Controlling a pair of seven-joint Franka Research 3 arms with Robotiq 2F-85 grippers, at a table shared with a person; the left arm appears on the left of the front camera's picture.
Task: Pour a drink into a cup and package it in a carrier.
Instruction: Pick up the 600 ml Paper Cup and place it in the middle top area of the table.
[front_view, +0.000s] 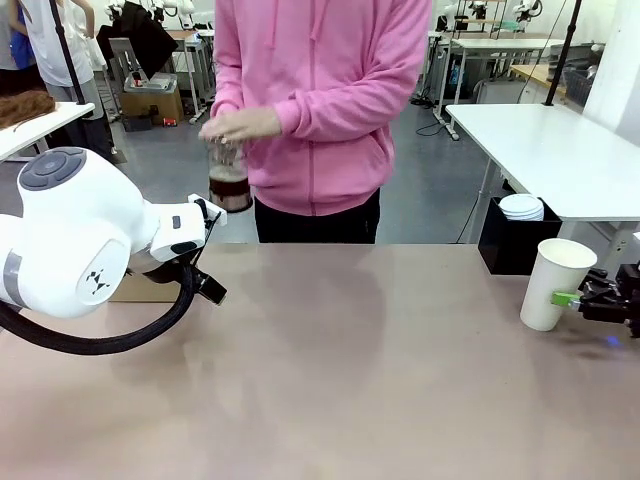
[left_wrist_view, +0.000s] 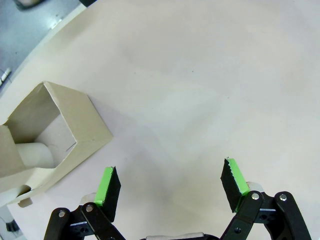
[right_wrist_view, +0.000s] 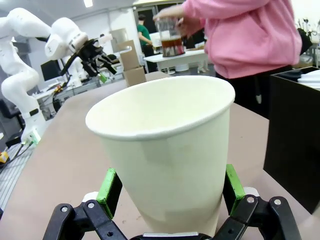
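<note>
right gripper (right_wrist_view: 171, 185) sits spread open either side of the lidless cup (front_view: 556, 285) at the front view's lower right, so I'd squeeze softly and keep it upright for a pour from the person's jug (front_view: 228, 162) of drink (front_view: 230, 192) at upper left, while the left gripper (left_wrist_view: 170, 185) hangs open beside the carrier (left_wrist_view: 82, 117).

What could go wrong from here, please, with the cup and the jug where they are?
1. The cup stands lidless between the open pads of the right gripper. A nudge or an off-centre close might tip it.
2. The person's hand holds the jug of drink at the far side, well away from the cup, so bringing it over and pouring could spill on the table.
</note>
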